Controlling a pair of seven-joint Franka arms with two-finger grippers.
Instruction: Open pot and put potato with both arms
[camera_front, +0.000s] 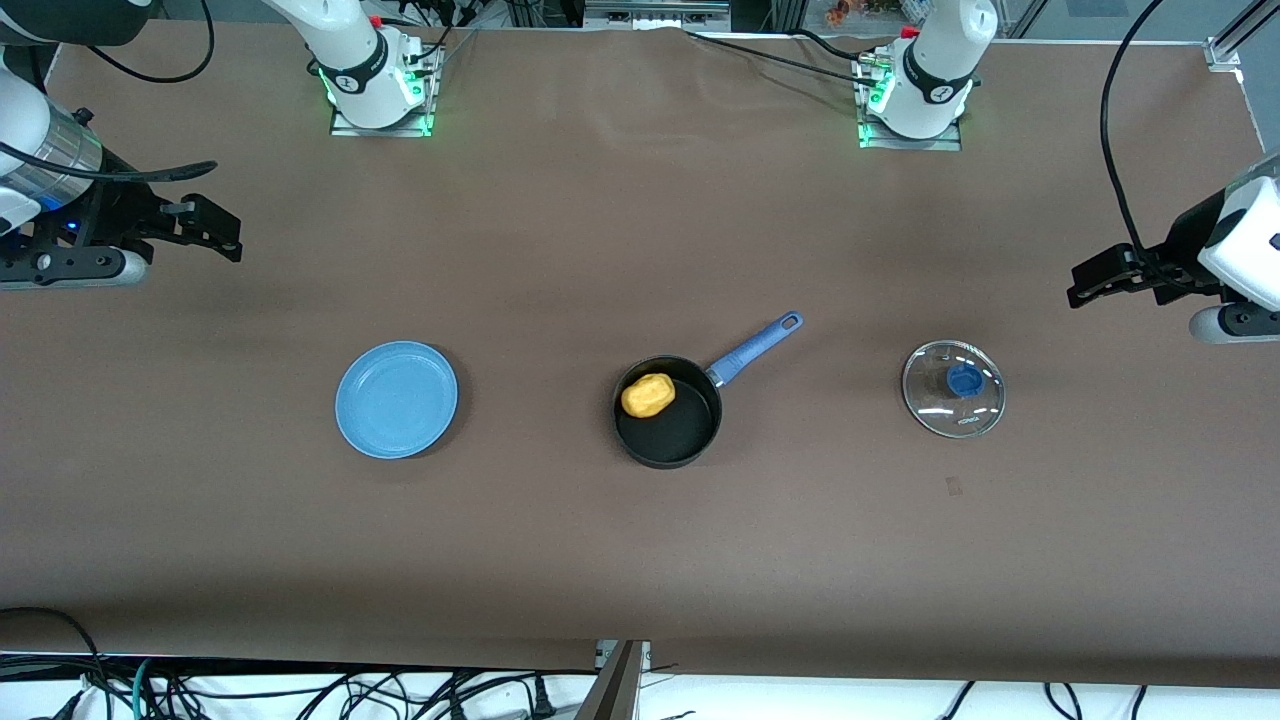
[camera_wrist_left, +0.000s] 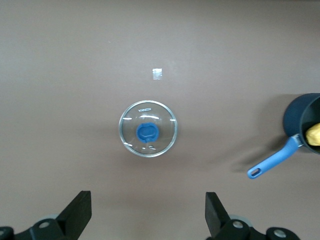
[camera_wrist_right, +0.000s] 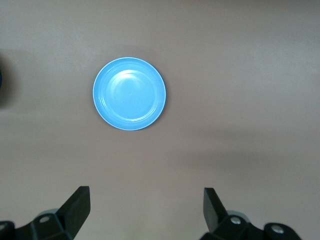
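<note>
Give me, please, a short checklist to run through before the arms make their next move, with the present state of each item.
1. Lid off the pot: ok, it lies flat on the table toward the left arm's end.
2. Potato in the pot: ok, it rests inside against the wall.
3. Plate bare: ok, nothing on it.
4. Left gripper free: ok, open, holding nothing, raised at the left arm's end of the table.
5. Right gripper free: ok, open, holding nothing, raised at the right arm's end of the table.
6. Pot handle unobstructed: ok, nothing touches it.
</note>
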